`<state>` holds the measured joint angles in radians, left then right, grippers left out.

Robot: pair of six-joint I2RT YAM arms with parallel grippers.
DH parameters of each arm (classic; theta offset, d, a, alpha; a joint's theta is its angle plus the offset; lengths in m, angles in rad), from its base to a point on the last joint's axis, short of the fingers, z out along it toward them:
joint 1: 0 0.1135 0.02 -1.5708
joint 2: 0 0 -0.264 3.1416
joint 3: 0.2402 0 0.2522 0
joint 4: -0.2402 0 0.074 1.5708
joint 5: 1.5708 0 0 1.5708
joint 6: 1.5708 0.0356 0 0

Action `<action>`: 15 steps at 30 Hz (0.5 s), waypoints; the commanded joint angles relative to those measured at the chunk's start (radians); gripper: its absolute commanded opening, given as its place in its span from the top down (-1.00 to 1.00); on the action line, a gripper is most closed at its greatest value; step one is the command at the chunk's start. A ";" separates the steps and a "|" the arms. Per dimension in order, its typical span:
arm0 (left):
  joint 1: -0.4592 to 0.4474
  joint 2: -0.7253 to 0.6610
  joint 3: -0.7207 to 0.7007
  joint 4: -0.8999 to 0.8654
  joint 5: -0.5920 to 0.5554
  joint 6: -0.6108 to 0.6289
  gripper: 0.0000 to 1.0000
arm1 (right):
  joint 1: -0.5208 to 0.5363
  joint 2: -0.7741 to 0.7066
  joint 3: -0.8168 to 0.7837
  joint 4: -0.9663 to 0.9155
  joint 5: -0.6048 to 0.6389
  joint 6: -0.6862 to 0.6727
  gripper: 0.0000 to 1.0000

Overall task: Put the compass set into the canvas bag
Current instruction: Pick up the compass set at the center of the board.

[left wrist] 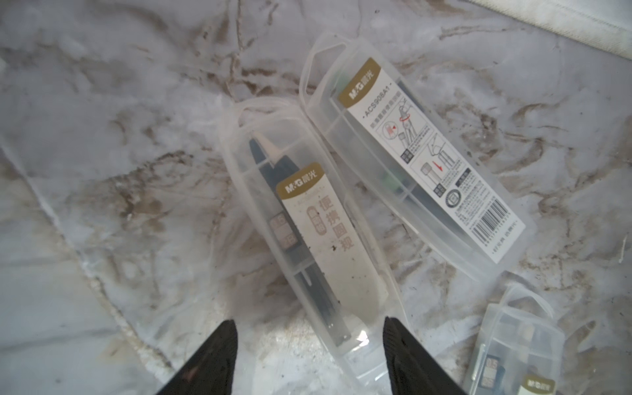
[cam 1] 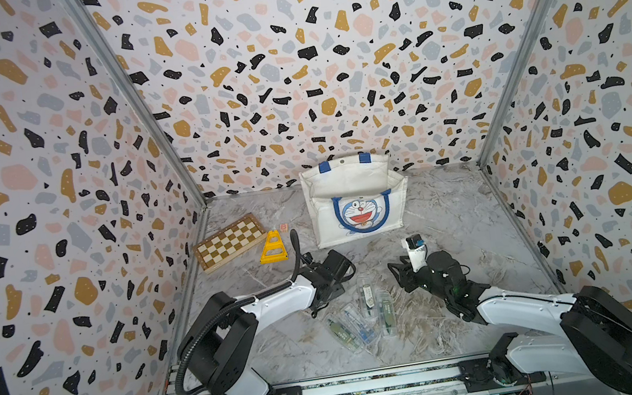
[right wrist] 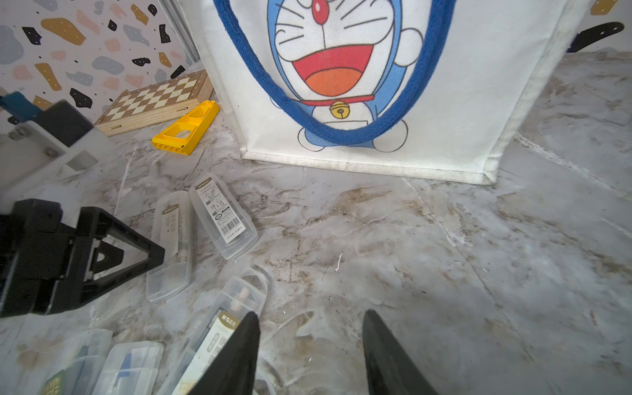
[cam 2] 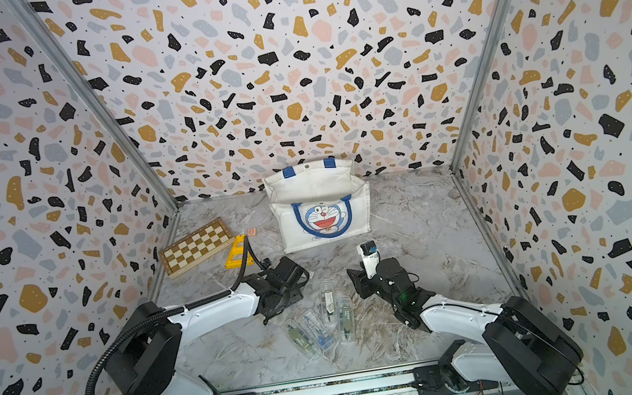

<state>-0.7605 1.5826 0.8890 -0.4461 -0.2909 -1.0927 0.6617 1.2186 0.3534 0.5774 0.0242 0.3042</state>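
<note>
Packing progress: nothing seen inside the canvas bag (cam 1: pixel 324 222); several clear compass set cases (cam 1: pixel 366 296) lie on the bench (cam 1: pixel 454 208) near its front face.
Left claw (left wrist: pixel 309 321): spread, straddling one case's end.
Right claw (right wrist: pixel 311 312): spread, empty, beside the cases.
Clearance: bare bench between cases and bag; chessboard (cam 1: pixel 230 242) off its left-arm side.

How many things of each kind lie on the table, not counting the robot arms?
clear compass cases: 6
canvas bag: 1
chessboard: 1
yellow triangle: 1
small block: 1
Total: 10
</note>
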 commanded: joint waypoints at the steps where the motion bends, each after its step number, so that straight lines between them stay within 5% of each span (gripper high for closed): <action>1: -0.007 -0.021 0.021 -0.027 -0.017 0.037 -0.37 | 0.004 0.008 0.031 0.009 0.014 -0.007 -0.03; 15: -0.028 0.087 0.115 -0.025 0.023 0.047 -0.53 | 0.004 0.008 0.033 0.000 0.020 -0.007 -0.03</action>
<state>-0.7822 1.6421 0.9829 -0.4667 -0.2810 -1.0401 0.6617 1.2308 0.3546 0.5766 0.0349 0.3042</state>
